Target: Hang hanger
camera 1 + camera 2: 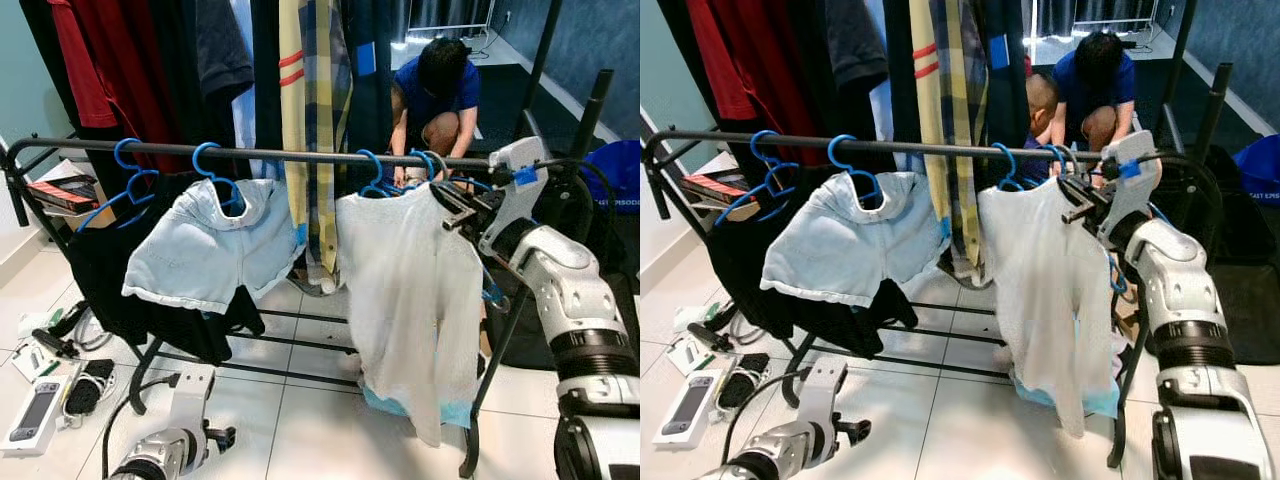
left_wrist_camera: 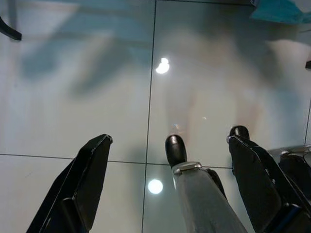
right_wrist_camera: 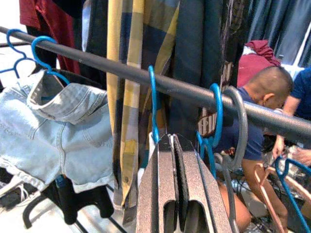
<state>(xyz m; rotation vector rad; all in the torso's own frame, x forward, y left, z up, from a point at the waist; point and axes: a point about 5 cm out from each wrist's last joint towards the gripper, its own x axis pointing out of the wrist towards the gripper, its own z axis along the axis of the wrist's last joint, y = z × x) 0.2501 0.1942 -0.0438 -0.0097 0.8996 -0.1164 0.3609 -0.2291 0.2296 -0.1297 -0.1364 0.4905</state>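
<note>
Behind a black rail [image 1: 250, 153], right gripper [image 3: 167, 141] jaws clamp a blue hanger [image 3: 153, 104] carrying a white shirt [image 1: 410, 290].

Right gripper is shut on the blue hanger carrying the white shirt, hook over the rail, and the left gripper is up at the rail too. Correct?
Not quite. The left gripper is not at the rail; it hangs low over the floor tiles, fingers open, as the left wrist view shows. The rest holds: the right gripper is shut on the blue hanger carrying the white shirt, hook over the rail.

Rail [image 1: 280, 154] carries blue hangers [image 1: 205, 160] (clothes attached).
</note>
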